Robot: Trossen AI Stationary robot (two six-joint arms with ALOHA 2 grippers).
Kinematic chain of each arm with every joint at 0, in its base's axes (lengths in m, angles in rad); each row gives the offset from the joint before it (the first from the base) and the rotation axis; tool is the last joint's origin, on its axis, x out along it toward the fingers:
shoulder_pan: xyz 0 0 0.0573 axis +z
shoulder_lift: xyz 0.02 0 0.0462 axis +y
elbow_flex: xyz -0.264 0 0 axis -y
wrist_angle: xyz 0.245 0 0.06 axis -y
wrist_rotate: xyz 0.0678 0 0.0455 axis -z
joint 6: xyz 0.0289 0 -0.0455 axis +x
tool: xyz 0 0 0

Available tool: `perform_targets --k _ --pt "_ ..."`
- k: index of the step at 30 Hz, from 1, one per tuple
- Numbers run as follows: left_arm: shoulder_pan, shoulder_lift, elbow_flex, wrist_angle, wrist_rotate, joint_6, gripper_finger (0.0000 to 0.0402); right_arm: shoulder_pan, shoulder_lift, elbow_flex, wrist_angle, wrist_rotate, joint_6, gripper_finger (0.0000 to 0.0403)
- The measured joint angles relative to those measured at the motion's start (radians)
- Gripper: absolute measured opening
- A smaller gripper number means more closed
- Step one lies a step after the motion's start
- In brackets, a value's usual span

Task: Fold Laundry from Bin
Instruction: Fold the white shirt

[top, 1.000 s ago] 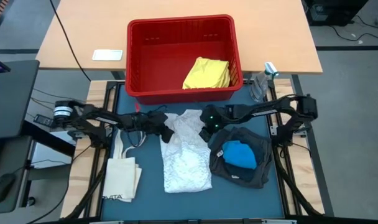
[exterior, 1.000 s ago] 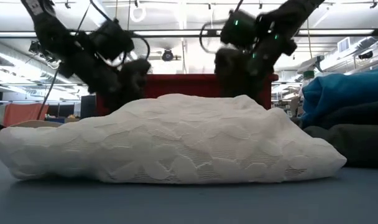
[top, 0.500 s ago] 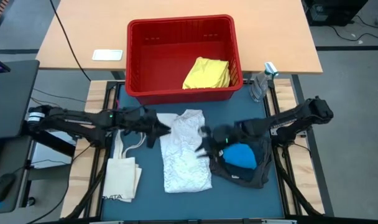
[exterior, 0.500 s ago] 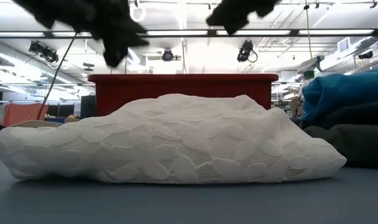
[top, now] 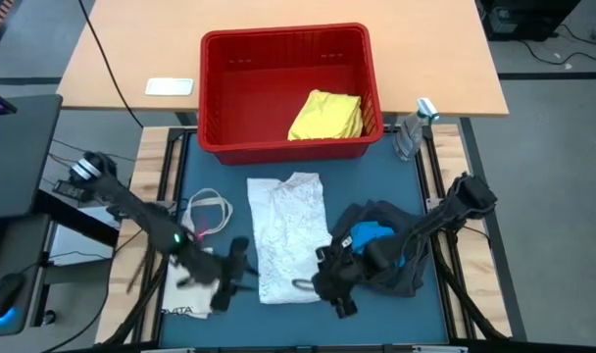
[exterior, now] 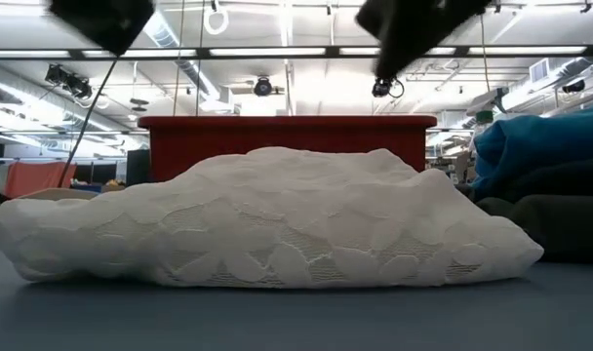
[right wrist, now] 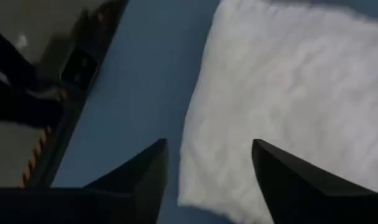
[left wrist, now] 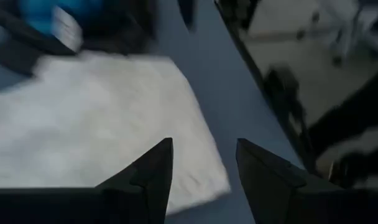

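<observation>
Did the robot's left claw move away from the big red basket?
Yes. The left gripper was up by the red plastic bin a second ago; now it sits farther from it, at the near corner of the white textured cloth.

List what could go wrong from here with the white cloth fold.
Both grippers, left and right, sit open at the near corners of the white cloth. The right one is close to the dark clothes pile and could snag it. The tote bag lies beside the left one and might get dragged along.
</observation>
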Motion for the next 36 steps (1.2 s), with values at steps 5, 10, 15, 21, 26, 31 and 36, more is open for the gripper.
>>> perform_targets --k 5,10,15,21,26,31,36 --pt "-0.097 0.202 0.004 0.123 -0.097 -0.002 0.0183 0.077 0.080 0.050 -0.136 0.064 0.010 0.0280" --pt "-0.114 0.360 0.061 0.135 -0.113 -0.002 0.0207 0.104 0.132 0.056 -0.127 0.109 0.057 0.0300" --pt "-0.108 0.472 0.109 0.094 -0.163 0.017 0.0251 0.100 0.184 0.055 -0.081 0.138 0.115 0.0301" --pt "-0.074 0.569 0.119 0.069 -0.191 -0.077 0.0257 0.077 0.273 0.055 -0.092 0.188 0.216 0.0272" --pt "-0.068 0.608 0.121 0.082 -0.191 -0.182 0.0181 0.056 0.311 0.061 -0.090 0.134 0.334 0.0177" --pt "-0.081 0.540 0.120 0.040 -0.181 -0.203 0.0039 0.036 0.239 0.051 -0.084 0.028 0.371 0.0026" --pt "-0.090 0.377 0.164 0.023 -0.164 -0.170 0.0017 -0.003 0.077 0.054 -0.067 -0.164 0.402 0.0037"
